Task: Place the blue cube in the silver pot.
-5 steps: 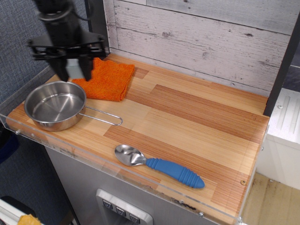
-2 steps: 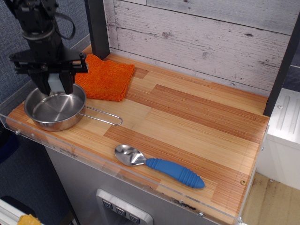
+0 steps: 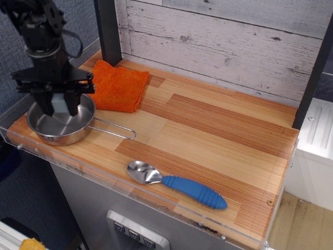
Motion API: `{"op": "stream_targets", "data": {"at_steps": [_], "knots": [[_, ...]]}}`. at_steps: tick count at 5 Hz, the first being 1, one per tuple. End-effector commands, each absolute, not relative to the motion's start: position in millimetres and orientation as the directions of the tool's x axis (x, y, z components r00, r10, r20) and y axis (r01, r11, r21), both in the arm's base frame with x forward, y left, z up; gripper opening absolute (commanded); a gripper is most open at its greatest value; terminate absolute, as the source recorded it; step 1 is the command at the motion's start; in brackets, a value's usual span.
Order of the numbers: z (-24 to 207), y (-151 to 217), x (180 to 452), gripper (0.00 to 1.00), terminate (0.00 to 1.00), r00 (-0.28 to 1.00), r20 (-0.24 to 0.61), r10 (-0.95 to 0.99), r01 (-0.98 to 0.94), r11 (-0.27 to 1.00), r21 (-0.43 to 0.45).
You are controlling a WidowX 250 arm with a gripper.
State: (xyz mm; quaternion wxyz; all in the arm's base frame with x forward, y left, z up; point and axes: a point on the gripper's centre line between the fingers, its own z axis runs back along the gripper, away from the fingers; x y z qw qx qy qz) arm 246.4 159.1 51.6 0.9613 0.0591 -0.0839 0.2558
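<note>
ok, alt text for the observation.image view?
A black gripper holds the blue cube at the silver pot on the wooden table's left end. An orange cloth lies behind, a blue-handled spoon near the front edge.

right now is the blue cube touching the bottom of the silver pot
Cannot tell. In the only view, the blue cube sits between the gripper fingers at the silver pot, but its underside and the pot floor beneath are hidden.
</note>
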Motion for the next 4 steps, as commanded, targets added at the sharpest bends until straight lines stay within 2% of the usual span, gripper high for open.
{"op": "stream_targets", "data": {"at_steps": [1, 4], "knots": [[43, 175, 226, 0.0, 0.0, 0.854, 0.179, 0.488, -0.509, 0.856, 0.093], [24, 174, 230, 0.0, 0.0, 0.857, 0.164, 0.488, -0.502, 0.863, 0.058]]}}
